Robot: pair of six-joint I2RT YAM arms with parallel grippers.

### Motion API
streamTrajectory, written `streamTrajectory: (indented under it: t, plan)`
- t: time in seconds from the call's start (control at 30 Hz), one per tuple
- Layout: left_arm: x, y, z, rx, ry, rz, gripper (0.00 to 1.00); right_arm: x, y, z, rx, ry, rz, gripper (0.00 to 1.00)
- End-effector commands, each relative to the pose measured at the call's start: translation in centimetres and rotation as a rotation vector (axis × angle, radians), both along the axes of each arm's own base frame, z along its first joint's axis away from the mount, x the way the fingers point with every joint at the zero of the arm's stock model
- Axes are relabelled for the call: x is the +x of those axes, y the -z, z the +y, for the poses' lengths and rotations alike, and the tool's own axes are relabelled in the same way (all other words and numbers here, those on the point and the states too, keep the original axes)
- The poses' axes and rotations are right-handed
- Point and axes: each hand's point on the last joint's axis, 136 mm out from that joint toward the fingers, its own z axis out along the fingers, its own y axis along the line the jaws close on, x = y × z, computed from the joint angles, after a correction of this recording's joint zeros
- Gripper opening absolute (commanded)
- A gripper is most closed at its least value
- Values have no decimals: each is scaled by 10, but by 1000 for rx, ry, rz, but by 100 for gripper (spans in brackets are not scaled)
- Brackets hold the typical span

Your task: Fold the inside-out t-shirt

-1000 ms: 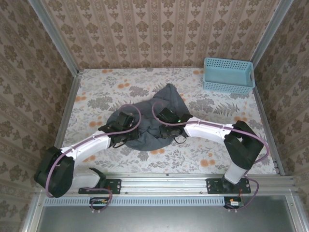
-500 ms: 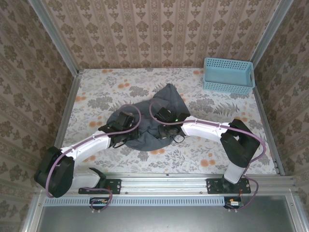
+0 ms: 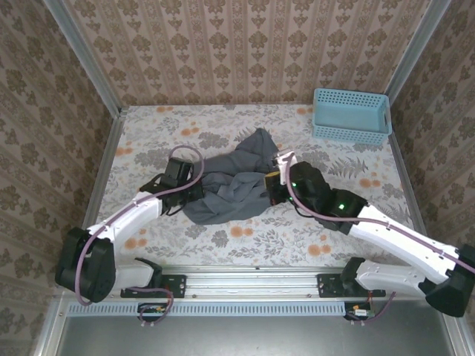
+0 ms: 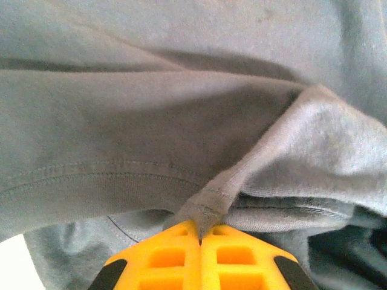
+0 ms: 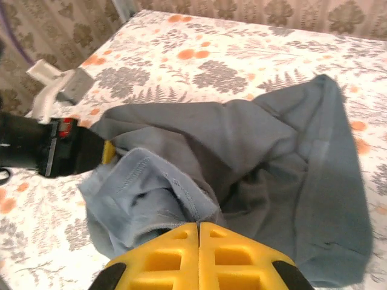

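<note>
T-shirt (image 3: 234, 185) lay crumpled approx mid-table (image 3: 148, 141), pulled btwn both arms and well apart from the blue basket (image 3: 350, 116) in the far right corner. Left gripper (image 4: 200, 234) was clamped tight on a stitched hem fold at the shirt's left side. Right gripper (image 5: 198, 228) was likewise closed, pinching bunched fabric at its right side.

The t-shirt (image 3: 230, 189) is plain dark slate grey, paler bluish-grey where its stitched hem turns over. The tabletop (image 3: 297, 237) is white, printed with grey leaves and orange flowers. The basket (image 3: 350, 115) is light blue. The walls (image 3: 245, 52) wear beige damask-striped paper. The left fingers (image 4: 163, 260) and right fingers (image 5: 163, 254) are bright orange-yellow.
</note>
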Motion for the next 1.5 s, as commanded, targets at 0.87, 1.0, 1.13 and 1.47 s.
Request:
streamTrajectory:
  t: [0.87, 1.0, 1.13, 1.47]
  plan:
    - [-24, 10, -28, 35, 152, 8, 0, 30, 145, 36, -310, 18, 323, 76]
    - [-24, 10, -27, 39, 154, 7, 0, 41, 165, 38, -338, 36, 362, 70]
    - [-22, 5, -24, 55, 144, -7, 0, 44, 165, 40, -349, 24, 353, 40]
    - [16, -164, 37, 165, -29, -326, 0, 48, -58, 23, -183, 29, -119, 0]
